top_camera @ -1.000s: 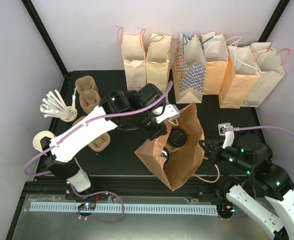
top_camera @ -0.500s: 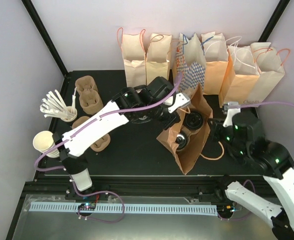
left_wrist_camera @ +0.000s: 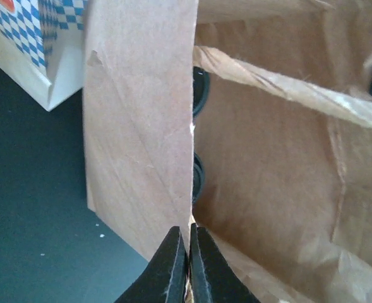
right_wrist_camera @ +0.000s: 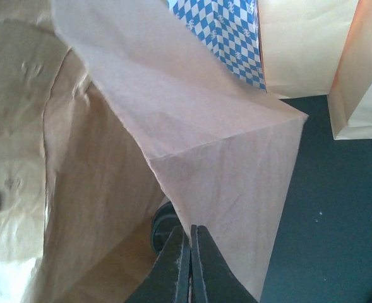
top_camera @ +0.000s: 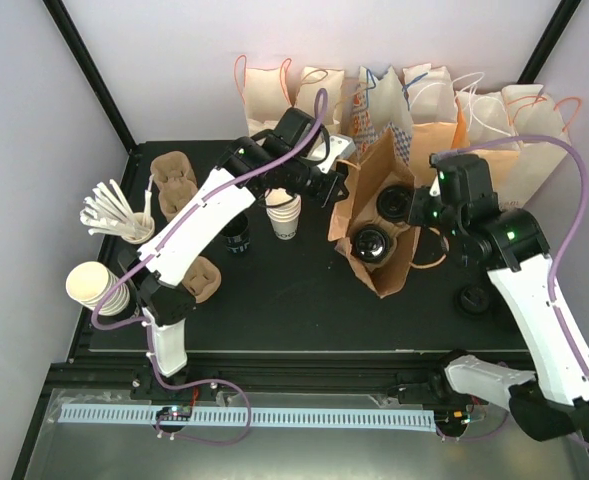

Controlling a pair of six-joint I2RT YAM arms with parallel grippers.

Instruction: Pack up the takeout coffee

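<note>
An open brown paper bag stands at mid-table, its mouth facing up. Inside it the takeout coffee shows only as a round black lid, with a second black lid just behind. My left gripper is shut on the bag's left rim; in the left wrist view the left gripper pinches the paper edge, and lid edges peek past the bag wall. Opposite it, my right gripper is shut on the right rim. The right wrist view has the right gripper clamping the bag's corner fold, a lid below.
A row of paper bags lines the back wall, one blue-checked. Left of the brown bag stand white cups and a black lid stack. Cup carriers, stirrers and more cups sit far left. A loose lid lies at right.
Both arms have carried the brown bag from the front centre toward the back and right, and it now stands more upright. Both grippers stayed shut on its rim.
</note>
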